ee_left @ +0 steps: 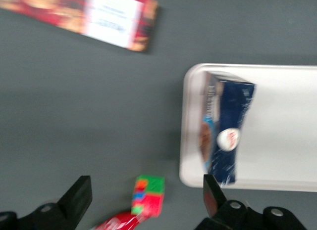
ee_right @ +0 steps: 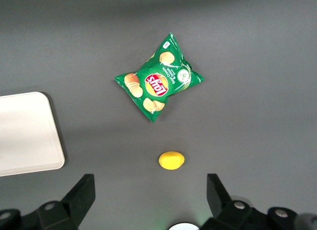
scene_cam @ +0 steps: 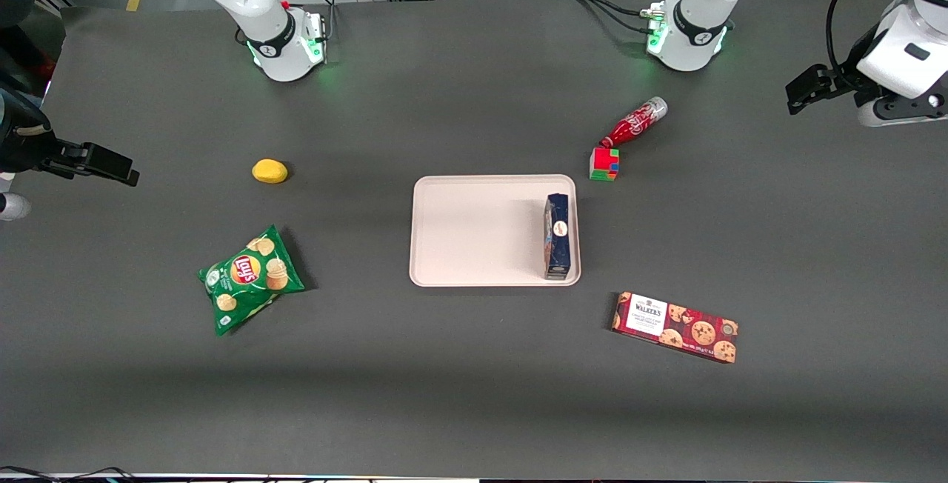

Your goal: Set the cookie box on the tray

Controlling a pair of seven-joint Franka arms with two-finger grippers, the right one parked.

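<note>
The dark navy cookie box (scene_cam: 558,235) stands on its long edge on the pale pink tray (scene_cam: 474,231), at the tray's end toward the working arm. My left gripper (scene_cam: 798,96) is raised above the table at the working arm's end, well apart from the box. It is open and empty. In the left wrist view the gripper (ee_left: 145,198) hangs over the colour cube, with the cookie box (ee_left: 233,126) and the tray (ee_left: 282,141) beside it.
A red tartan Walkers box (scene_cam: 674,326) lies nearer the front camera than the tray. A colour cube (scene_cam: 603,164) and a lying red bottle (scene_cam: 634,122) sit by the tray's corner. A lemon (scene_cam: 269,171) and a green Lay's bag (scene_cam: 250,278) lie toward the parked arm's end.
</note>
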